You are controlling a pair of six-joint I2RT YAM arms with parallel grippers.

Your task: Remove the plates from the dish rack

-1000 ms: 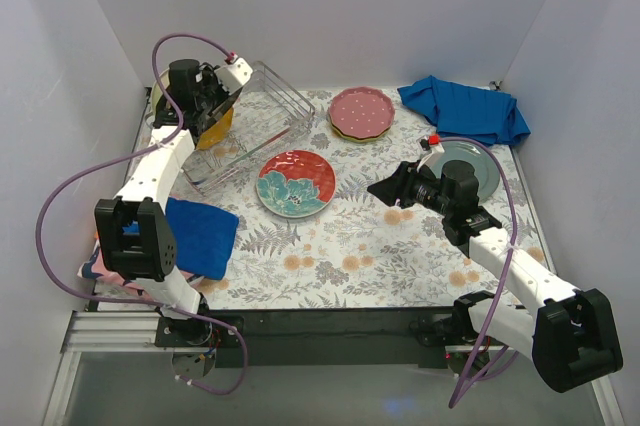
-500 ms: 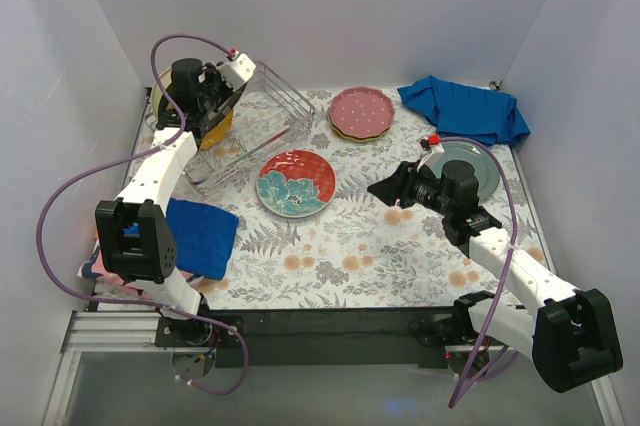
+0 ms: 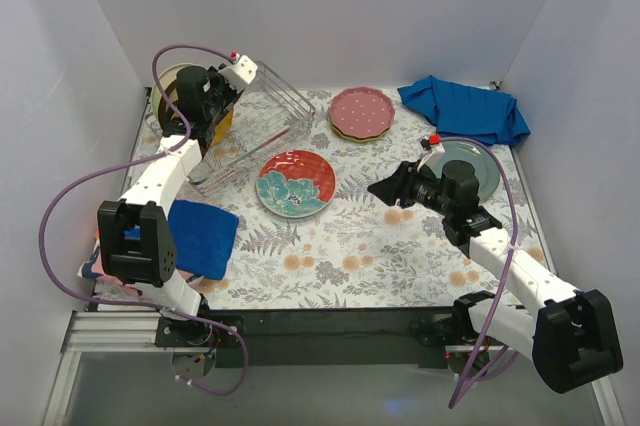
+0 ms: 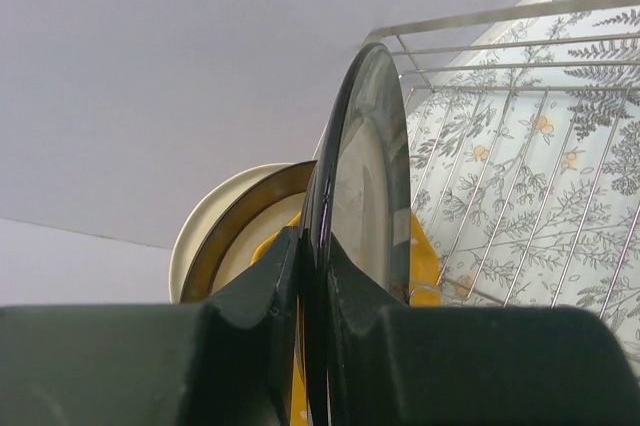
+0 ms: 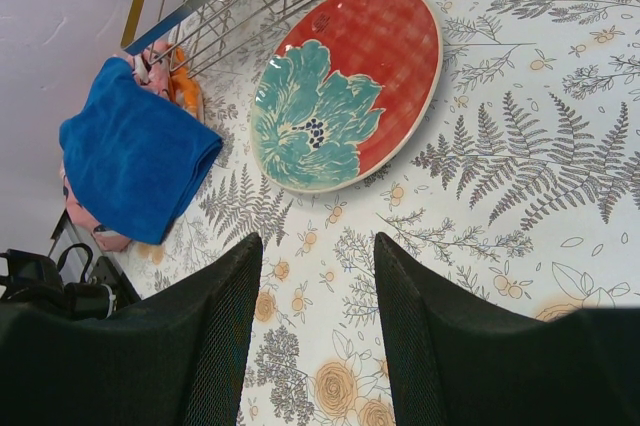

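Left claw (image 4: 312, 254), clamped on the dark-rimmed plate (image 4: 368, 176), has shifted it slightly right, and it is still at the edge of the dish rack (image 3: 268, 114); right claw (image 5: 315, 248) hangs half-open, empty.

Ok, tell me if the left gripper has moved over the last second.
Yes, slightly. In the top view the left gripper, shut on the dark-rimmed plate, has shifted right, toward the far corner of the rack.
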